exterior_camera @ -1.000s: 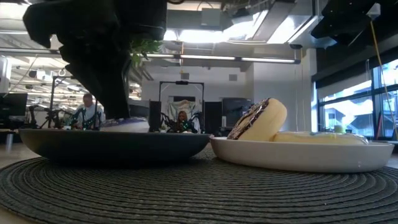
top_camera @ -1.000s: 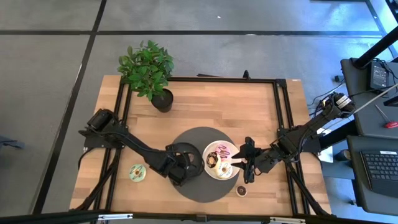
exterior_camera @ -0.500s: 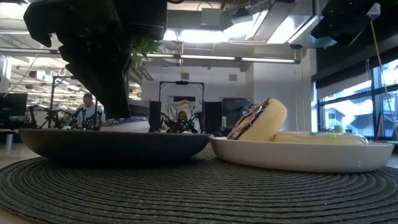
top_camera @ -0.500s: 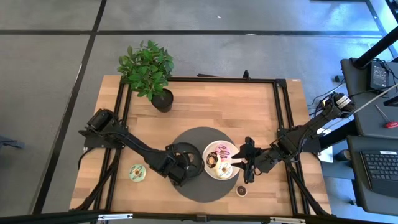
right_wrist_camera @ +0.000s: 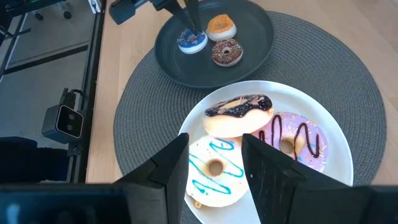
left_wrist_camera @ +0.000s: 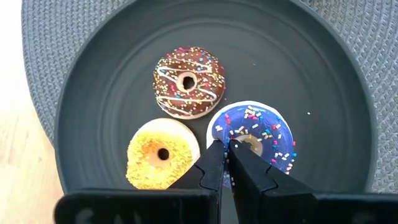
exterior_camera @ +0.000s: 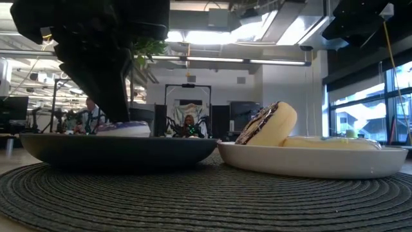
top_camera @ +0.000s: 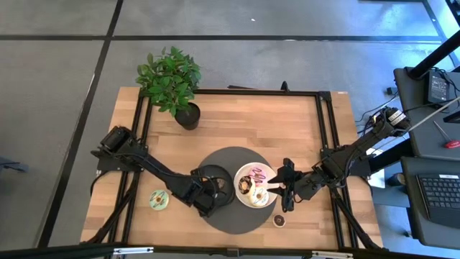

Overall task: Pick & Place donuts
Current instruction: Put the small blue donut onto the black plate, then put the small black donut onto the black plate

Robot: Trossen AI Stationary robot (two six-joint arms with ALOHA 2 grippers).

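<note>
Your left gripper (left_wrist_camera: 225,163) has its fingers together, tips on the blue donut (left_wrist_camera: 254,137) in the dark plate (left_wrist_camera: 323,93). Your right gripper (right_wrist_camera: 214,180), fingers apart and empty, hovers over the white plate (right_wrist_camera: 336,124) beside the dark plate.

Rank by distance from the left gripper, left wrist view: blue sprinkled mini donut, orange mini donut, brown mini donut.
From the left gripper:
1. Blue sprinkled mini donut, touching the shut fingertips.
2. Orange mini donut, just beside the fingers.
3. Brown mini donut, farther into the round dark grey plate.
</note>
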